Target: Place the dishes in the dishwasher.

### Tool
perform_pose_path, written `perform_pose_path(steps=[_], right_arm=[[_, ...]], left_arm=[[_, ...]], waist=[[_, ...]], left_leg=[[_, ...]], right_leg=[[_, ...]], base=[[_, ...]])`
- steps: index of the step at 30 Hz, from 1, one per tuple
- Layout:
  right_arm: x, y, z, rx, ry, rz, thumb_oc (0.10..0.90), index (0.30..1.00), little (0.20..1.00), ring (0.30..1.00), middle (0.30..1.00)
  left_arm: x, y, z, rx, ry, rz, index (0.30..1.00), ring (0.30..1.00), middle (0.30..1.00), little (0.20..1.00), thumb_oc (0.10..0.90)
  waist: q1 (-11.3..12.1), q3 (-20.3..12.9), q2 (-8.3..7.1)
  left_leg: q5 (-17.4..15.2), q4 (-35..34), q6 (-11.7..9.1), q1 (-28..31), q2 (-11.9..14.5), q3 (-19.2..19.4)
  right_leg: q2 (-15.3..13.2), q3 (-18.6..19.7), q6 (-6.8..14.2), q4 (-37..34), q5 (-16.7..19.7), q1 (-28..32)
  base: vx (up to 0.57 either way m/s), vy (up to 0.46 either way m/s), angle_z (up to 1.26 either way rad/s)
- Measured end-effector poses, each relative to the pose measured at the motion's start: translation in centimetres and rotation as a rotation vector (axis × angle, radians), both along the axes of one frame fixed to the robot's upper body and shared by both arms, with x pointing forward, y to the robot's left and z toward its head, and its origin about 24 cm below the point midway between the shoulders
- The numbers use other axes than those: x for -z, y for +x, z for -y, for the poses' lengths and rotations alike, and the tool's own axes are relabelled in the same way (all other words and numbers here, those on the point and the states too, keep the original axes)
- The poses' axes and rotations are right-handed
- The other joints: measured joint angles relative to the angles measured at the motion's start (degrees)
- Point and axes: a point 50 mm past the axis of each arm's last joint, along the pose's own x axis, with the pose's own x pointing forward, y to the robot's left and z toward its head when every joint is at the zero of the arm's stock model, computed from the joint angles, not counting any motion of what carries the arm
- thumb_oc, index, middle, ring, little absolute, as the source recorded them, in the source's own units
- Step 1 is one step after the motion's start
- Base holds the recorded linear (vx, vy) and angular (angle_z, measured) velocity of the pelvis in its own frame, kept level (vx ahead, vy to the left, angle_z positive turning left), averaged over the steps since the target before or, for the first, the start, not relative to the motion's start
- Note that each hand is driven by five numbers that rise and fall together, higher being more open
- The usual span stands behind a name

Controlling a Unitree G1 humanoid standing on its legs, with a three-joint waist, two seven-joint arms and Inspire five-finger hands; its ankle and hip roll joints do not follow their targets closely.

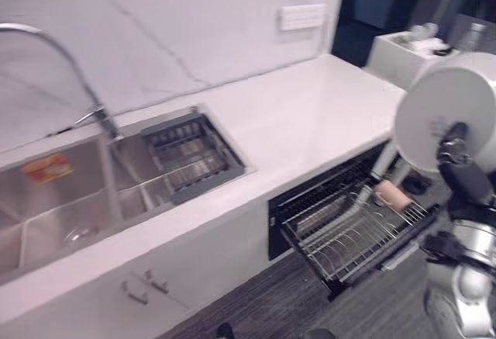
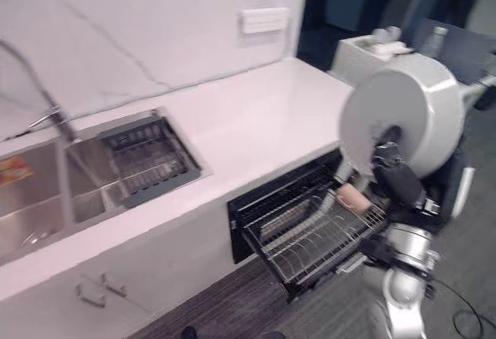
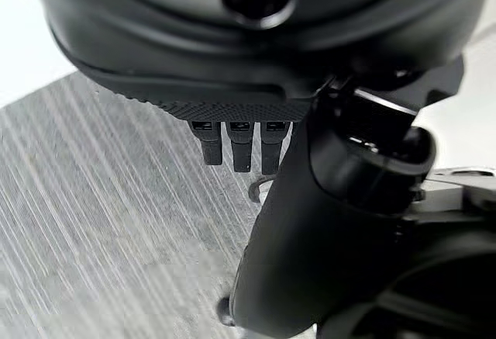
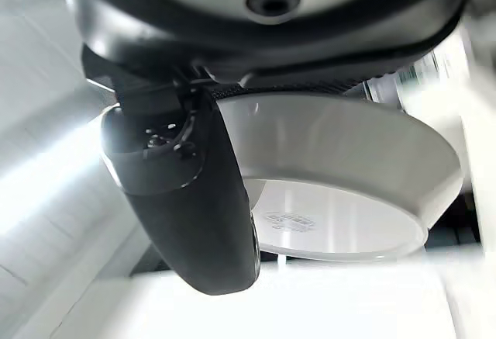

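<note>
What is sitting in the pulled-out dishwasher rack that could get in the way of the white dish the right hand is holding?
The right hand holds the white dish above the pulled-out rack. A pinkish cup-like item lies at the rack's right end, just under the dish. The remaining wire rows look free.

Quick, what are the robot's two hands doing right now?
Right hand: shut on the white plate, held up above the pulled-out dishwasher rack.
Left hand: holding nothing, fingers straight, hanging over the floor.
</note>
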Motion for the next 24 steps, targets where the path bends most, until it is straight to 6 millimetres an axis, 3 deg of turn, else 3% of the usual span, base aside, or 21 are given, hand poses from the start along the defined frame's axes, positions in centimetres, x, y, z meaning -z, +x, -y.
perform_pose_path(steps=[3,10,14,19,24], right_arm=[[0.3,-0.5,2.1,0.098,0.03,-0.007,0.4,0.3,0.3,0.3,0.3],[4.4,-0.1,3.2,0.149,0.067,-0.21,0.4,0.3,0.3,0.3,0.3],[8.4,0.6,1.7,0.054,0.127,-0.429,0.4,0.3,0.3,0.3,0.3],[8.6,1.4,0.2,-0.049,0.108,-0.47,0.4,0.3,0.3,0.3,0.3],[8.3,3.4,-1.4,-0.078,0.045,-0.518,0.4,0.3,0.3,0.3,0.3]], left_arm=[[0.0,-0.4,0.1,0.041,-0.001,-0.017,0.9,0.9,0.9,0.9,0.8],[-0.1,-0.3,-0.5,0.113,0.02,-0.03,0.9,0.9,0.9,0.9,0.8],[-0.1,0.1,-0.3,0.173,0.028,-0.018,0.9,0.9,0.9,0.9,0.8],[-0.1,0.6,-0.5,0.196,0.045,-0.006,0.9,0.9,0.9,0.9,0.8],[-0.1,1.8,-0.5,0.232,0.047,0.016,0.9,0.9,0.9,0.9,0.8]], waist=[[-0.74,-0.99,0.45],[-1.0,-1.93,-0.6],[0.63,-2.08,-0.73],[1.5,-1.9,-1.1],[2.48,-0.66,-1.47]], left_leg=[[-1.29,0.44,-1.14,0.91,1.38,1.23],[-1.96,0.17,-0.9,0.89,1.31,1.07],[-1.95,0.28,-0.91,0.72,1.25,0.99],[-1.8,0.55,-0.72,-0.73,0.99,1.0],[-1.31,0.78,-0.17,-2.34,0.42,1.1]], right_leg=[[0.13,-0.6,-0.61,-0.04,0.5,-0.64],[0.17,-0.5,-0.46,0.17,0.76,-0.66],[0.08,-0.47,-0.47,0.24,0.78,-1.06],[-0.04,-0.18,0.16,0.31,1.26,-2.55],[-0.35,0.3,0.28,0.8,1.5,-4.52]], base=[[0.01,-0.034,-0.53],[0.03,-0.036,-0.04],[0.04,-0.017,0.0],[-0.01,0.006,-0.03],[-0.06,0.007,-0.02]])
